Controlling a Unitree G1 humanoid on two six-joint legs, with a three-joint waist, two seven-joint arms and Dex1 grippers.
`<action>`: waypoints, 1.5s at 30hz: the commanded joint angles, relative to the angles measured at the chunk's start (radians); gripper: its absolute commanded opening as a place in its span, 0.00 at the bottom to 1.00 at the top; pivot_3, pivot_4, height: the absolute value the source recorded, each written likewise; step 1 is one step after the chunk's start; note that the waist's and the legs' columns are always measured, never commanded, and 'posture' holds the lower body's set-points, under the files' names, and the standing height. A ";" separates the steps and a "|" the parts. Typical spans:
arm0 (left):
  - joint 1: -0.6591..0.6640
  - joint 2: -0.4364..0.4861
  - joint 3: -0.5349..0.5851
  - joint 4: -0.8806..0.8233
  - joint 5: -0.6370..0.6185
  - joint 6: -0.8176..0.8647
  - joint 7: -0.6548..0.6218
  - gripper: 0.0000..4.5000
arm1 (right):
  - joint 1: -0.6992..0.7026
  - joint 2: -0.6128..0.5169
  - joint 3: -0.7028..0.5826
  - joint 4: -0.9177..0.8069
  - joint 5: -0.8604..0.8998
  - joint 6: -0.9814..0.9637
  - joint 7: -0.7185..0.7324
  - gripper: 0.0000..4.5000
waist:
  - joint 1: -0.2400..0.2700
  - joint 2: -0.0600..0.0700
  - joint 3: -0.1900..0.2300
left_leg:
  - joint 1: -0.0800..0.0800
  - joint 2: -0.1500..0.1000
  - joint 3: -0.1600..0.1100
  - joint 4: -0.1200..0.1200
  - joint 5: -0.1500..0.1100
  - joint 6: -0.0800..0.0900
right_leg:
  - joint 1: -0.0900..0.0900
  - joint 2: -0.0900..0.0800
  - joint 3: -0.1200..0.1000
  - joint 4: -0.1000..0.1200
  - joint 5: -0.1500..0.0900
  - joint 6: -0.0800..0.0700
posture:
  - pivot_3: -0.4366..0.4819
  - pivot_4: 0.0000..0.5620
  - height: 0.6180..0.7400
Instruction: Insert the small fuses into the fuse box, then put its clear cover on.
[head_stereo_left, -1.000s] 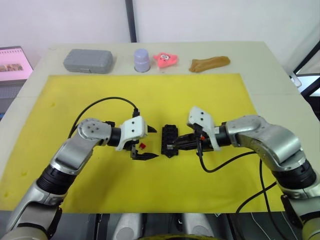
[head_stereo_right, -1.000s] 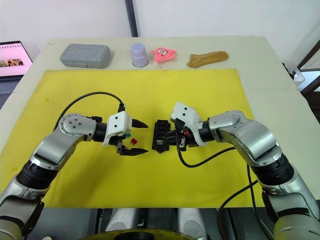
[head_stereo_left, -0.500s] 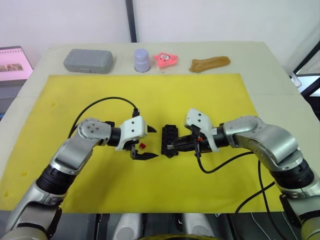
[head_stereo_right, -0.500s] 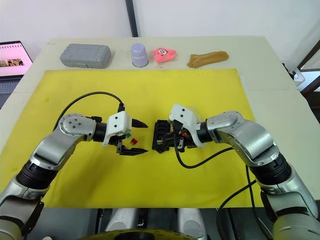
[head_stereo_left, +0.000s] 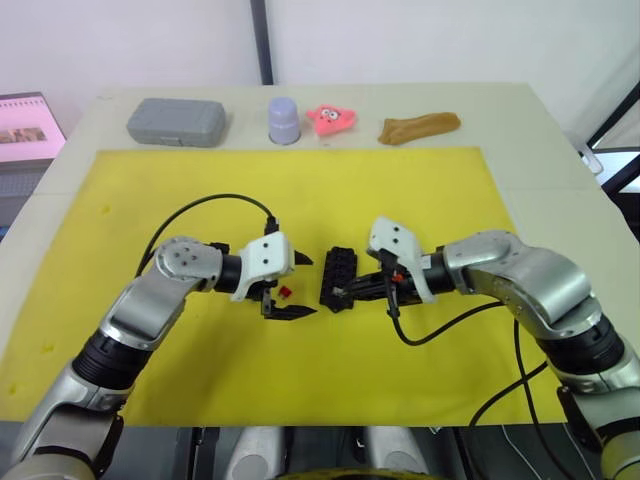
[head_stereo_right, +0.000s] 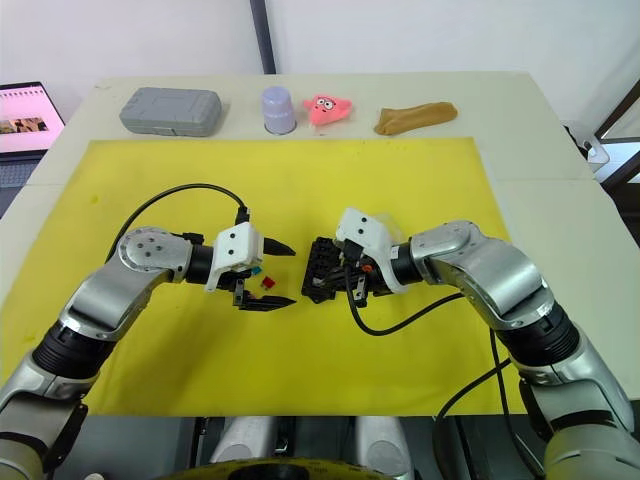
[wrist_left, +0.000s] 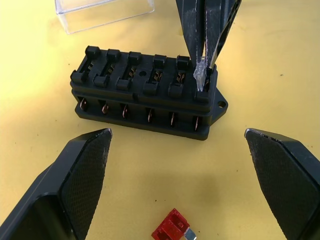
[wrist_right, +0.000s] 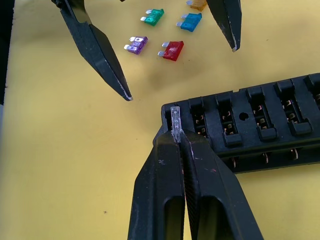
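The black fuse box lies mid-mat between my two grippers. My right gripper is shut on a small clear-grey fuse, holding it upright at the box's end slot. My left gripper stands open just left of the box with nothing between its fingers. A red fuse lies on the mat between those fingers. Beside it lie purple, green, blue and orange fuses. The clear cover rests on the mat just beyond the box.
The yellow mat covers most of the table. Along the far edge stand a grey case, a lavender cup, a pink toy and a brown lump. A screen sits off the table's left.
My right gripper has crept a little left with the fuse, closer onto the box's end. The left arm has not moved.
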 joint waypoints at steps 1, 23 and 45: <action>0.000 0.009 0.029 -0.031 -0.011 -0.003 0.003 1.00 | -0.019 -0.017 0.001 -0.063 -0.008 -0.016 0.000 0.01 | 0.000 0.000 0.000 | 0.000 0.000 0.000 0.000 0.000 0.000 | 0.000 0.000 0.000 0.000 0.000 0.000 | 0.48 0.27 1.00; 0.002 0.005 0.028 -0.039 -0.014 0.003 0.015 1.00 | -0.111 -0.074 0.108 -0.136 -0.105 0.003 -0.018 0.01 | -0.001 0.000 0.000 | 0.000 0.000 0.000 0.000 0.000 0.000 | 0.000 0.000 0.000 0.000 0.000 0.000 | 0.48 0.27 1.00; 0.004 0.007 0.028 -0.039 -0.015 0.001 0.015 1.00 | -0.119 -0.075 0.121 -0.168 -0.092 0.053 -0.011 0.01 | 0.000 0.000 0.000 | 0.000 0.000 0.000 0.000 0.000 0.000 | 0.000 0.000 0.000 0.000 0.000 0.000 | 0.48 0.27 1.00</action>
